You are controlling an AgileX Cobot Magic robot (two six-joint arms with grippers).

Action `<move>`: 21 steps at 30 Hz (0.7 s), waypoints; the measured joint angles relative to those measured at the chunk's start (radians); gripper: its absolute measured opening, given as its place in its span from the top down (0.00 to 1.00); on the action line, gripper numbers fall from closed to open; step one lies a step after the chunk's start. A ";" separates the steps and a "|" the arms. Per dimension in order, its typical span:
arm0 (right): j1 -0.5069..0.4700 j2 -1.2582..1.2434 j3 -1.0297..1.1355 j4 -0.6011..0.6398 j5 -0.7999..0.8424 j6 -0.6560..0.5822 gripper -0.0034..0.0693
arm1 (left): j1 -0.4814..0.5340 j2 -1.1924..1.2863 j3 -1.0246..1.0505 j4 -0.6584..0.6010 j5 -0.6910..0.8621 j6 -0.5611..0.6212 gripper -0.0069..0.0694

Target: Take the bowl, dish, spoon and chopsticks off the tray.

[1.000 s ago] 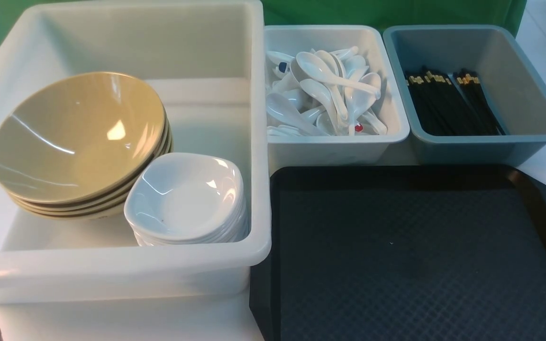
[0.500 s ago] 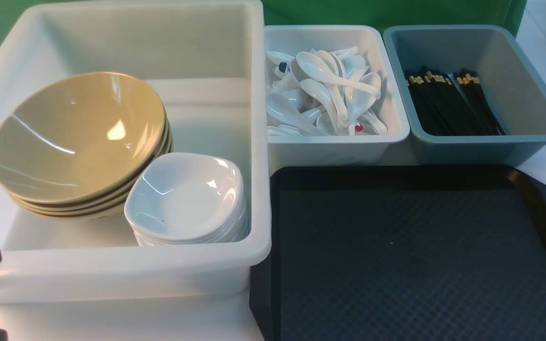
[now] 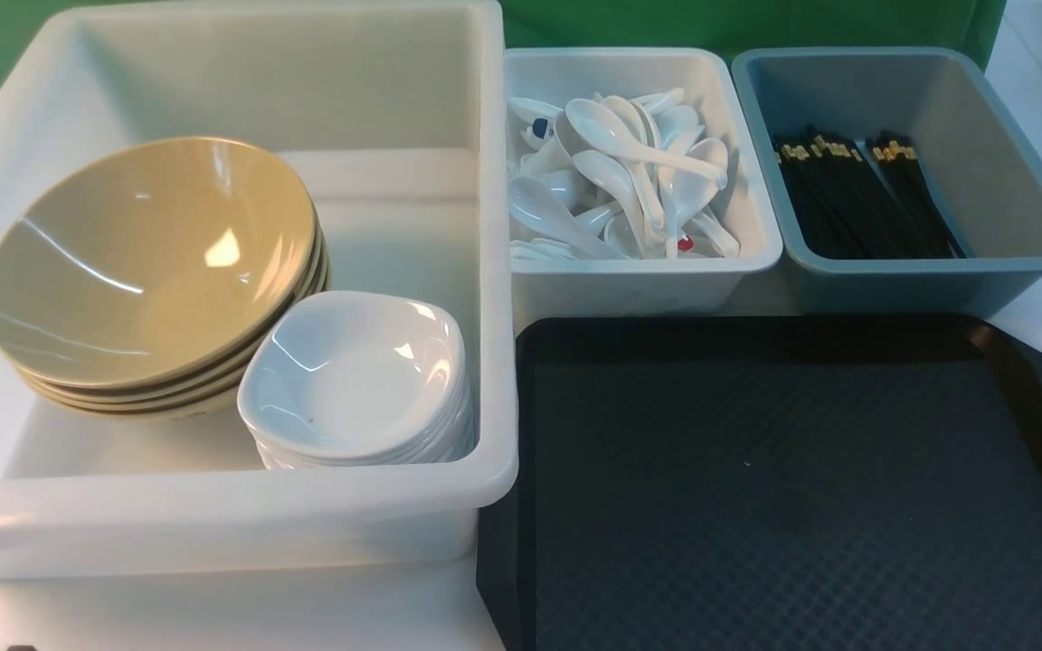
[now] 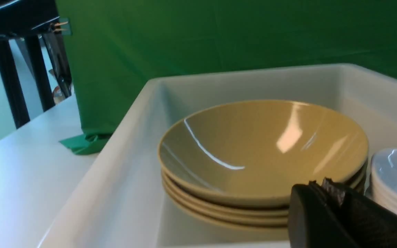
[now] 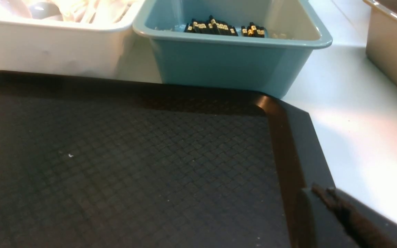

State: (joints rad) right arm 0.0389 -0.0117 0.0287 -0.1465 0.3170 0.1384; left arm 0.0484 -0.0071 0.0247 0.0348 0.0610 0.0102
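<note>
Both grippers are pressed together, holding nothing: our left gripper (image 4: 326, 187) near the bowl (image 4: 264, 151), our right gripper (image 5: 322, 193) at the bare tray's (image 5: 288, 144) near-right rim.

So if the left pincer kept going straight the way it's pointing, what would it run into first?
Most likely the top bowl of the tan stack inside the big white tub. In the left wrist view the shut left pincer points at that stack's near rim. Depth is unclear, so it might skim over the rim instead.
</note>
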 joint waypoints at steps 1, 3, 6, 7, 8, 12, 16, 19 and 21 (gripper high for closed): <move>0.000 0.000 0.000 0.000 0.001 0.000 0.85 | 0.002 -0.002 0.000 -0.001 0.042 0.000 0.93; 0.000 0.000 0.000 0.000 0.001 0.000 0.85 | 0.002 -0.003 0.000 -0.006 0.118 0.000 0.93; 0.000 0.000 0.000 0.000 0.002 0.000 0.85 | 0.002 -0.003 0.000 -0.025 0.217 0.000 0.93; 0.000 0.000 0.000 0.000 0.002 0.000 0.85 | 0.002 -0.003 0.001 -0.035 0.246 0.000 0.93; 0.000 0.000 0.000 0.000 0.002 0.000 0.85 | 0.002 -0.004 0.001 -0.035 0.247 0.000 0.93; 0.000 0.000 0.000 0.000 0.002 0.000 0.84 | 0.002 -0.004 0.001 -0.035 0.247 0.000 0.93; 0.000 0.000 0.000 0.000 0.002 0.000 0.84 | 0.002 -0.004 0.001 -0.035 0.247 0.000 0.93; 0.000 0.000 0.000 0.000 0.002 0.000 0.83 | 0.002 -0.004 0.001 -0.041 0.247 0.000 0.93; 0.000 0.000 0.000 0.000 0.002 0.000 0.83 | 0.002 -0.004 0.001 -0.041 0.247 0.000 0.93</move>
State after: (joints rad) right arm 0.0389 -0.0117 0.0287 -0.1465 0.3187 0.1384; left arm 0.0507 -0.0107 0.0256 -0.0064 0.3077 0.0102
